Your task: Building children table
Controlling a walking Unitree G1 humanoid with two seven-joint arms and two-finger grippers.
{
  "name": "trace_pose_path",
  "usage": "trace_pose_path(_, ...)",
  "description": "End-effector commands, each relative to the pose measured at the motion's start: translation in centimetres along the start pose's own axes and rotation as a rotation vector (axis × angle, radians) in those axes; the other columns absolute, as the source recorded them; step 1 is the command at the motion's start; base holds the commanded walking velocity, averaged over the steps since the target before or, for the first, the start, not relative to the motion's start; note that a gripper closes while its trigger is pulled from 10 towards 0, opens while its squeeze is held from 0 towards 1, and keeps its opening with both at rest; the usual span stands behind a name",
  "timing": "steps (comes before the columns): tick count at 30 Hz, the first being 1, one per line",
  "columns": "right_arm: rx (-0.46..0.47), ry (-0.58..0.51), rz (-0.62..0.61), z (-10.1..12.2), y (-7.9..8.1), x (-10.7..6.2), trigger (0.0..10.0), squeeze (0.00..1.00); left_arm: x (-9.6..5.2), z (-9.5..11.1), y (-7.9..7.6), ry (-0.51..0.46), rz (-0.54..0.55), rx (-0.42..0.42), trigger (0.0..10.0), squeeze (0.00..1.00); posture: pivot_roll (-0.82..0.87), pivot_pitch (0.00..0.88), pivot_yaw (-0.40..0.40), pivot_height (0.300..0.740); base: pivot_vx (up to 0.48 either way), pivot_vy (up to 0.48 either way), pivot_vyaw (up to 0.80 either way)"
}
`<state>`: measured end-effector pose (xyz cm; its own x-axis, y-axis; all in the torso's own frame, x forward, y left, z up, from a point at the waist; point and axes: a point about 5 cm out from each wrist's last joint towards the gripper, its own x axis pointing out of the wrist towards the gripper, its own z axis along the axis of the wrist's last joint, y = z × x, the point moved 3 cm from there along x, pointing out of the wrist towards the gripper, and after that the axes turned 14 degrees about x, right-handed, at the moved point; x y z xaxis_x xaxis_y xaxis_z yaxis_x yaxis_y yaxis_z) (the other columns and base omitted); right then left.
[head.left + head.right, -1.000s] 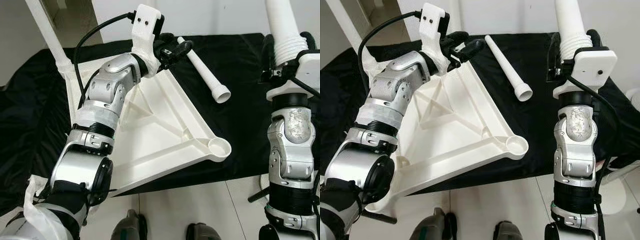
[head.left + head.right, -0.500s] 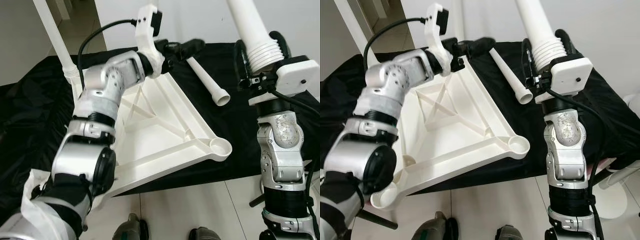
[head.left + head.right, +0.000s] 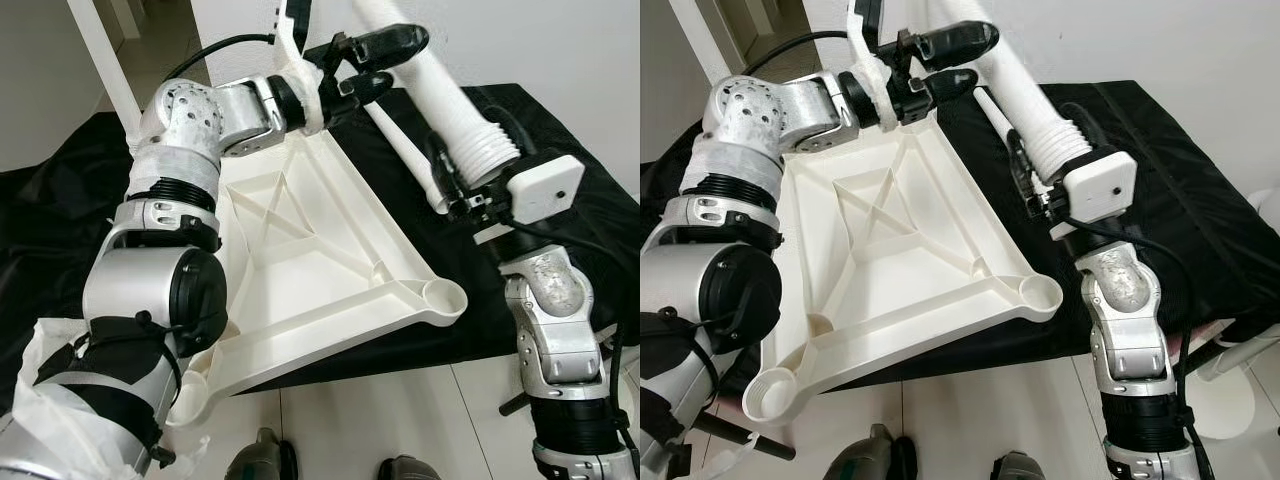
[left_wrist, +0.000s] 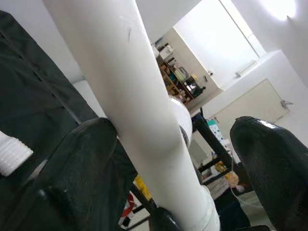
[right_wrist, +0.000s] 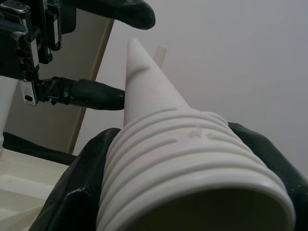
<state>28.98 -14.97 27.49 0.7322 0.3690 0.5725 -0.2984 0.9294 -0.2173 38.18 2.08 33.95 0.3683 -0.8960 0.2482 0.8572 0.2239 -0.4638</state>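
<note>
1. Table leg (image 3: 1025,95) is clamped by its threaded end in the right gripper (image 3: 1040,165), held above the back edge of the black cloth (image 3: 1160,190).
2. Its long axis tilts, smooth end up toward the far-left corner, threads down toward the tabletop (image 3: 330,270).
3. Left gripper (image 3: 375,60) has its fingers spread around the shaft; one finger looks to touch it.
4. Risk, as I judge it: an uneven squeeze could twist the leg, so the threads miss the corner socket (image 3: 443,296).
</note>
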Motion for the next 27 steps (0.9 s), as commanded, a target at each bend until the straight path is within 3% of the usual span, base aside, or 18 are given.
trace_pose_path(1, -0.003, -0.014, 0.040, 0.1, 0.6, 0.1, 10.0, 0.00, 0.1, 0.5, -2.0, -0.037, -0.219, -0.017, 10.0, 0.00, -0.01, 0.000, 0.081, 0.740, 0.000, 0.000, 0.00)
trace_pose_path(15, -0.005, 0.002, 0.100, -0.5, 2.1, 0.4, 10.0, 0.00, 1.5, -0.6, -1.2, 0.001, -0.141, 0.024, 10.0, 0.00, -0.02, 0.000, 0.079, 0.740, 0.000, 0.000, 0.00)
trace_pose_path(19, 0.025, 0.016, 0.110, -1.0, 3.2, 0.1, 10.0, 0.00, 2.1, -0.8, -0.2, -0.014, -0.054, 0.025, 10.0, 0.00, -0.03, 0.000, 0.074, 0.740, 0.000, 0.000, 0.00)
trace_pose_path(25, 0.057, 0.042, 0.118, -1.7, 4.5, -0.8, 10.0, 0.00, 2.3, -0.1, 0.7, -0.039, 0.029, 0.039, 10.0, 0.00, -0.03, 0.000, 0.065, 0.740, 0.000, 0.000, 0.00)
trace_pose_path(27, 0.069, 0.054, 0.113, -1.9, 5.0, -1.4, 10.0, 0.00, 2.0, 0.9, 1.1, -0.047, 0.080, 0.084, 10.0, 0.00, -0.04, 0.000, 0.067, 0.740, 0.000, 0.000, 0.00)
